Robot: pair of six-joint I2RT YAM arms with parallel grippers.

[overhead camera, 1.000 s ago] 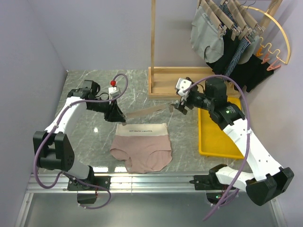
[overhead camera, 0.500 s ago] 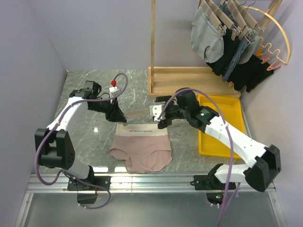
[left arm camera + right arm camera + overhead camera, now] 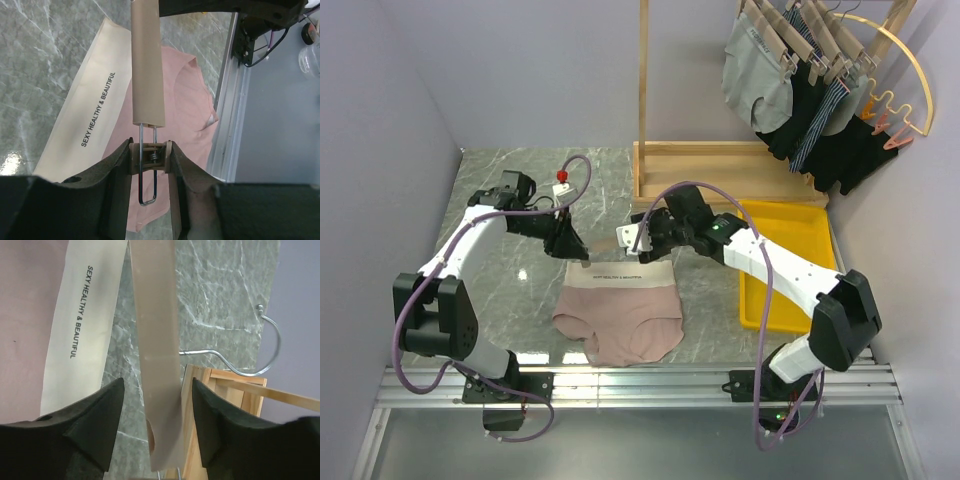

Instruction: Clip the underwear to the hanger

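The dusty-pink underwear (image 3: pixel 620 318) lies flat on the marble table, its cream lettered waistband (image 3: pixel 620 273) at the far side. The light-wood hanger (image 3: pixel 604 243) hangs in the air just above the waistband. My left gripper (image 3: pixel 570 245) is shut on the hanger's left-end wooden clip (image 3: pixel 151 157), and the bar (image 3: pixel 147 65) runs away from it over the underwear (image 3: pixel 187 110). My right gripper (image 3: pixel 642 245) is open, its fingers (image 3: pixel 90 420) on either side of the bar (image 3: pixel 157 365) without gripping it. The metal hook (image 3: pixel 250 357) shows beyond the bar.
A wooden rack base (image 3: pixel 720 170) with an upright post stands behind the hanger. A yellow tray (image 3: pixel 790 275) lies at the right. Grey, black and striped garments (image 3: pixel 800 80) hang top right beside a gold wire arch (image 3: pixel 910 80). An aluminium rail (image 3: pixel 640 385) runs along the front.
My right gripper has moved left along the hanger bar, from near the right end towards the middle. My left gripper stays shut on the clip and has hardly moved.
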